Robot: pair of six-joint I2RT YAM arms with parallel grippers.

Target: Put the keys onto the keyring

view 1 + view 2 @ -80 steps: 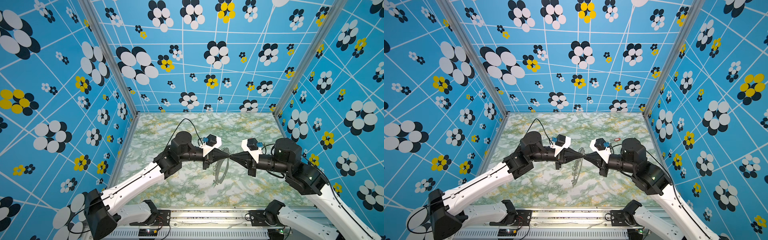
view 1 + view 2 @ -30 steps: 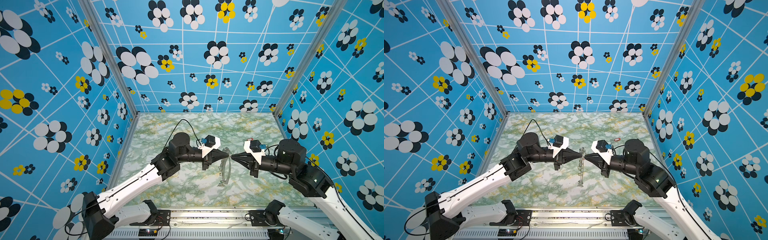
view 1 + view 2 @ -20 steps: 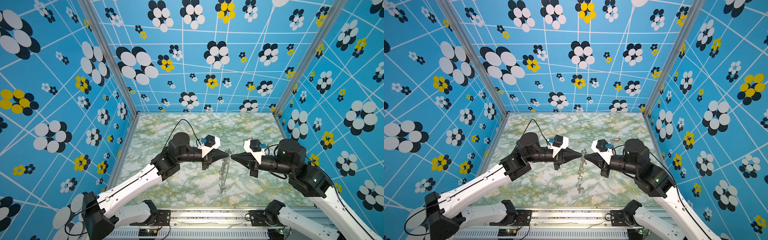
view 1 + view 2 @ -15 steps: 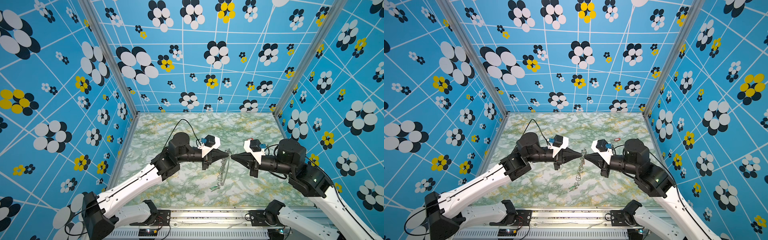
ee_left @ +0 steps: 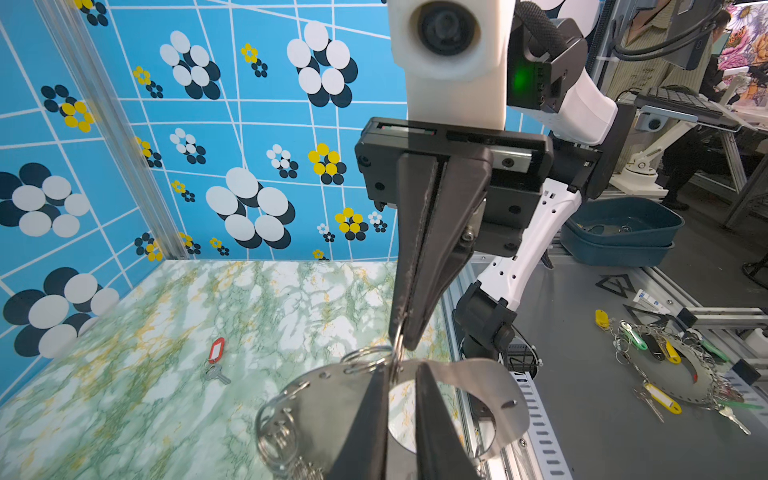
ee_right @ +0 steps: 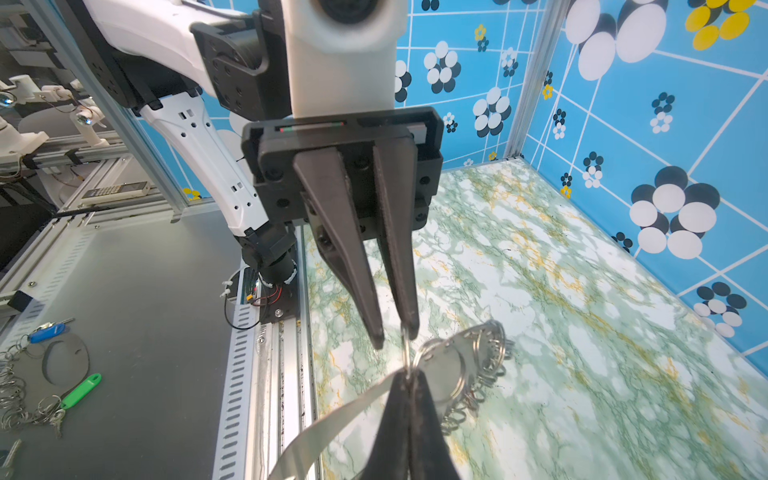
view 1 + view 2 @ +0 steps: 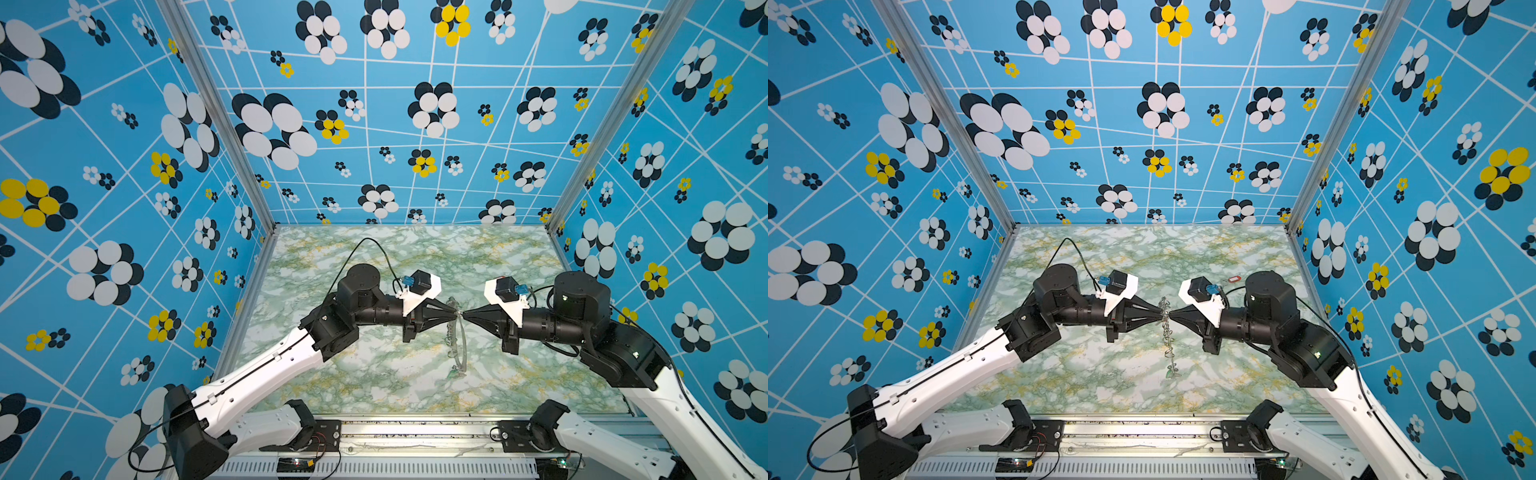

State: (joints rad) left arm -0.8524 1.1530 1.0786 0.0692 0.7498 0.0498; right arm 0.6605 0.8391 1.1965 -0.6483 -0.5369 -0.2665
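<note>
hanging above the surface (image 5: 124,395), the keyring (image 5: 316,403) is held by one small ring (image 6: 405,347) in the shut right jaws, while the left jaws are parted slightly, gripping nothing, seemingly free to fetch the red key (image 5: 216,350) lying apart.

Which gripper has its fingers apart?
The left gripper: a gap shows between its fingers, while the right gripper is pinched shut on the keyring.
</note>
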